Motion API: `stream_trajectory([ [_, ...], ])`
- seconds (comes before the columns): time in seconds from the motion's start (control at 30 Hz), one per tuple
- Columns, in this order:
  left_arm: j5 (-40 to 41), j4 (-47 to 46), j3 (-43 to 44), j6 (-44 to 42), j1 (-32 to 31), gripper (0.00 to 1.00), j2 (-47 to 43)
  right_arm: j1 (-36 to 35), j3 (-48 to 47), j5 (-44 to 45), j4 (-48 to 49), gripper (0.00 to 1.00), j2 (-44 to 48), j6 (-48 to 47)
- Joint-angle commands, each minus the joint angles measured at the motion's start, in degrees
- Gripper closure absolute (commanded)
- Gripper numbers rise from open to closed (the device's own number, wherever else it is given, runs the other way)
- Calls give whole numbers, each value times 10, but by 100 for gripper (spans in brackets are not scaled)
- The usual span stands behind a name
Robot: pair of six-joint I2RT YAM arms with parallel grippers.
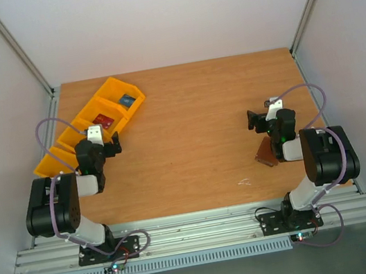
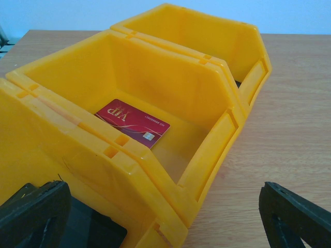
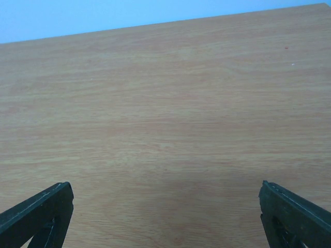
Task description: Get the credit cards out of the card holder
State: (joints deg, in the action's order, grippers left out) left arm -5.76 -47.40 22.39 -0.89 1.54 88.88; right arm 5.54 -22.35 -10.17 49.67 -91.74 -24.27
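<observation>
Caught from overhead a row of yellow bins (image 1: 90,128) slanting across the far left of the table (image 1: 192,107), set wall against wall, with the left gripper (image 1: 108,144) just beside their near side. Found its fingers (image 2: 31,212) parted wide, clamping nothing, one low against a bin wall and the other over bare wood. Saw a red credit card (image 2: 133,123) lying flat and face up on the floor of the bin straight ahead. Made out a bluish card (image 1: 126,101) in the farthest bin. Spotted the card holder (image 1: 266,153), brown face showing, on the right of the table, partly hidden by the right arm and well apart from the bins. Recorded the right gripper (image 1: 256,121) likewise spread wide and empty above bare wood, beyond the holder. Noted a small pale scrap (image 1: 245,183) near the front edge.
</observation>
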Motion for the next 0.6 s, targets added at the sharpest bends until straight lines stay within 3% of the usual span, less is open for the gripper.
stream_trajectory([
  [0.0,2,-38,7,-4,0,1,5,2,20,51,15,2,54,12],
  [0.1,2,-38,7,-4,0,1,5,2,44,98,-11,2,132,28],
  [0.23,1,-41,5,-5,0,1,4,2,16,128,-122,1,268,72],
  [0.33,-22,-50,-12,-11,0,1,-28,2,-97,131,-346,2,328,127],
  [0.37,-25,-39,-18,-11,0,1,-60,2,-142,126,-465,2,330,138],
  [0.47,-38,36,-17,-14,0,1,-154,2,-279,131,-702,1,300,156],
  [0.57,-33,126,13,-12,1,0,-239,2,-374,186,-862,2,271,179],
])
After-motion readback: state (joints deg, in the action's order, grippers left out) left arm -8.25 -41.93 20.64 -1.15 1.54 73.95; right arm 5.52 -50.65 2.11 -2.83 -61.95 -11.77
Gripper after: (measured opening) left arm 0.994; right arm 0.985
